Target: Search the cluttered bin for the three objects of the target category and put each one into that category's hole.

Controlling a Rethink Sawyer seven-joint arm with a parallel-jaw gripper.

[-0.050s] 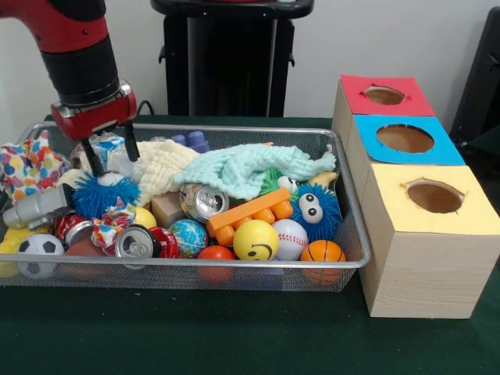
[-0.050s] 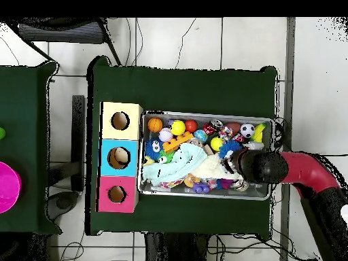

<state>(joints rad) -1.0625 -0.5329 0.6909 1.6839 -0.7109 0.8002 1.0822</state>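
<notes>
step: end effector (image 1: 112, 158) hovering, fingers apart, empty, over blue spiky ball (image 1: 105, 195) at wire bin's (image 1: 348, 262) end farthest from boxes | advice: descend straight, avoiding cream cloth (image 1: 162, 170)

A wire bin (image 1: 344, 262) crowded with balls, cans and cloths is seen at centre left of the front view. A row of three boxes with holes (image 1: 406, 139) is set just right of it, running from lower right toward upper right. The gripper (image 1: 112, 156) is positioned over the bin's upper left corner.
</notes>
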